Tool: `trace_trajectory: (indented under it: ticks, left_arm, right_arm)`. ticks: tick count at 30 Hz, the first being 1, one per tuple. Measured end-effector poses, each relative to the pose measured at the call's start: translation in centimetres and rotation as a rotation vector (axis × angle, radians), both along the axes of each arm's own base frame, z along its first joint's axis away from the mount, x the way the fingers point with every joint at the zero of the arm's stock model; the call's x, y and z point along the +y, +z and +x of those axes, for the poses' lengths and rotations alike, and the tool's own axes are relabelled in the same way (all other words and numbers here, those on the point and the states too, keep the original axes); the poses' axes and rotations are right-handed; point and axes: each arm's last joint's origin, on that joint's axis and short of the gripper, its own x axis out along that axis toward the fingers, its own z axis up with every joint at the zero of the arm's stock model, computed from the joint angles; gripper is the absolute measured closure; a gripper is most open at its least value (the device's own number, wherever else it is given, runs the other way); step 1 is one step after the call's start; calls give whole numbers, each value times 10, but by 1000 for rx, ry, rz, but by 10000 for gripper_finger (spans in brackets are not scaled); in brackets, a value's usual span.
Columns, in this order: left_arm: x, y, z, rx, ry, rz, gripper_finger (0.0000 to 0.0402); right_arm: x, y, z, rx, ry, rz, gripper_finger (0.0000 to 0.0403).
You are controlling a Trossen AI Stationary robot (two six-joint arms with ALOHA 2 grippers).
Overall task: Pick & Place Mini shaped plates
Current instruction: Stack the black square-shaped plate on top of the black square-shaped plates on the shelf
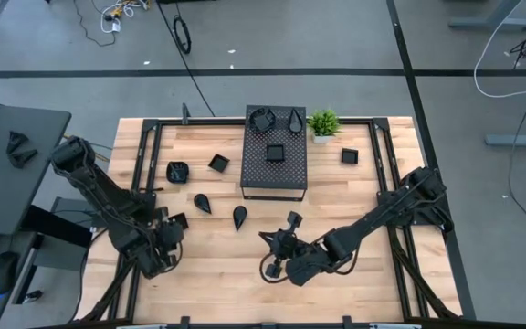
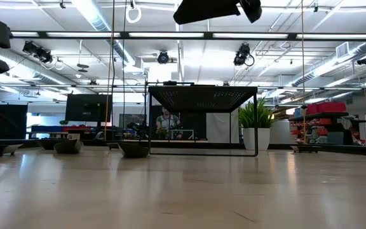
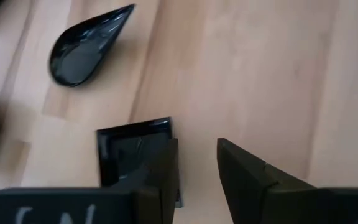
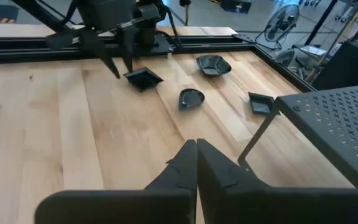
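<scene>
The mini shaped plates are glossy black dishes resting flat on the wooden table. Two teardrop plates [image 1: 203, 203] [image 1: 239, 217], a rounded one [image 1: 178, 171] and two square ones [image 1: 218, 163] [image 1: 349, 156] lie loose, and three more sit on the black perforated box [image 1: 274, 160]. My left gripper [image 1: 173, 226] [image 3: 197, 174] is open and points down over another square plate [image 3: 132, 149] [image 4: 143, 79] near the table's left front. My right gripper [image 1: 286, 233] [image 4: 196, 152] is shut, raised above the table in front of the box, with nothing showing between its fingers. My left gripper comes down from above at the square plate's edge [image 3: 166, 127]. One finger [image 3: 160, 168] stands over that edge and the other [image 3: 247, 177] over bare wood beside it. The plate lies flat on the table. Whether a finger touches it I cannot tell.
A small green potted plant [image 1: 322, 123] stands at the box's far right corner. A black frame rail [image 1: 382, 164] runs around the table. Bare wood lies along the near edge between the two arms.
</scene>
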Motion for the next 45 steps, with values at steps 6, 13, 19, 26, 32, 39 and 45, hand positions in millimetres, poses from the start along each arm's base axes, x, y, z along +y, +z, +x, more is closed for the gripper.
trace_trajectory:
  ticks: [6, 13, 19, 26, 32, 39, 45]
  left_arm:
    - [7, -9, -3, 43, 16, 19, 287]
    - [12, -19, -8, 82, 68, -22, 287]
    - [15, -26, -10, 81, 71, -23, 288]
    - [16, -32, -11, 70, 68, -46, 330]
    - [14, -32, -9, 46, 65, -69, 392]
    - [-5, -6, 5, 11, -22, -114, 391]
    - [-17, 28, 32, -103, -142, -116, 396]
  right_arm:
    - [-4, 0, 3, -4, -11, 0, 398]
    - [-5, 1, 3, -10, -14, 4, 398]
    - [-5, 1, 4, -14, -14, 6, 398]
    - [-5, 1, 4, -13, -13, 6, 396]
    - [-5, 1, 4, -12, -12, 4, 396]
    - [7, 6, -7, 2, 34, -17, 394]
    - [24, 16, -20, -10, 111, -41, 394]
